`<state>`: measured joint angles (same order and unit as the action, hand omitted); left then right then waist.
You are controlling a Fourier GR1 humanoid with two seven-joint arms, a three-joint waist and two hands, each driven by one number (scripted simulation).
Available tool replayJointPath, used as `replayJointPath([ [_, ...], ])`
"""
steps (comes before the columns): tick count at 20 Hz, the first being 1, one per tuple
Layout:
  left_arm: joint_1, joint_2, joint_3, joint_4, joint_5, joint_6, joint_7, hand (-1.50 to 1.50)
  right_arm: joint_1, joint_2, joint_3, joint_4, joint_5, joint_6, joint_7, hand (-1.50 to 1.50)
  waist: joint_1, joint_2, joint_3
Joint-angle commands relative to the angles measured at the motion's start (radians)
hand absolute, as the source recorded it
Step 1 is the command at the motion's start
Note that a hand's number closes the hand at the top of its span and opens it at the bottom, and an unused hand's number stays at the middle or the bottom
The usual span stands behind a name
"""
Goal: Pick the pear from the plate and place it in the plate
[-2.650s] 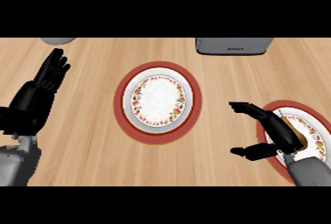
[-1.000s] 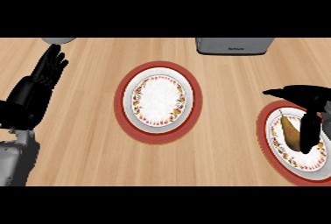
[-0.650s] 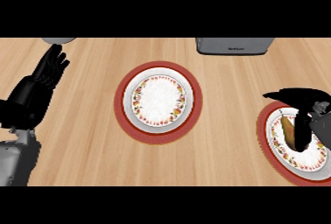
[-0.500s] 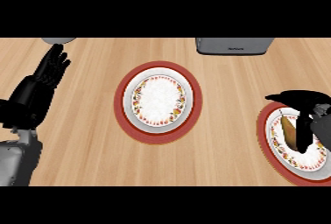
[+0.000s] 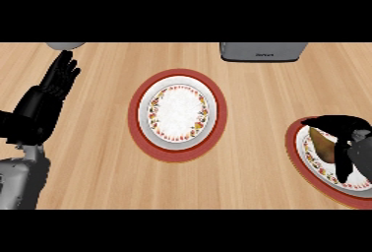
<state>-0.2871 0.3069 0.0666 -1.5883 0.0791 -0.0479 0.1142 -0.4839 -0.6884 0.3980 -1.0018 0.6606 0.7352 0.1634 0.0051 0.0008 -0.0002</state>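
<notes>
Since earlier, the right hand (image 5: 350,135) has swung over the right plate (image 5: 301,156), fingers curled round the brown pear (image 5: 324,145) there. On the wooden counter (image 5: 102,162), the middle plate (image 5: 176,115) lies bare. At far left, the left hand (image 5: 52,86) rests, fingers straight.

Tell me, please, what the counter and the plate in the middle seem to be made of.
The counter looks like light wood with a matte finish: long plank seams and grain lines run across it. The middle plate looks like glazed ceramic, judging by its smooth white centre, patterned band and red rim, though plastic cannot be excluded.
</notes>
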Motion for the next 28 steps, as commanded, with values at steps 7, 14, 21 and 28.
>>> replayJointPath([
  [7,0.045,-0.049,-0.023,-0.015,-0.042,0.007,-0.037,0.0,-0.031,0.114,-0.047,0.108,0.094,-0.16,-0.084,1.5,0.006,0.003,0.001],
  [14,0.028,0.006,0.047,-0.005,-0.023,0.003,0.009,0.0,0.103,0.169,-0.138,0.004,0.148,-0.402,0.207,1.5,-0.067,-0.027,-0.003],
  [21,0.098,0.03,0.1,0.011,-0.037,0.038,0.021,0.0,0.244,0.218,-0.286,-0.033,0.165,-0.659,0.534,1.5,-0.226,-0.087,-0.014],
  [28,0.124,0.038,0.119,0.006,-0.027,0.034,0.017,0.0,0.292,0.388,-0.211,-0.303,0.275,-0.852,0.741,1.5,-0.195,-0.087,-0.016],
])
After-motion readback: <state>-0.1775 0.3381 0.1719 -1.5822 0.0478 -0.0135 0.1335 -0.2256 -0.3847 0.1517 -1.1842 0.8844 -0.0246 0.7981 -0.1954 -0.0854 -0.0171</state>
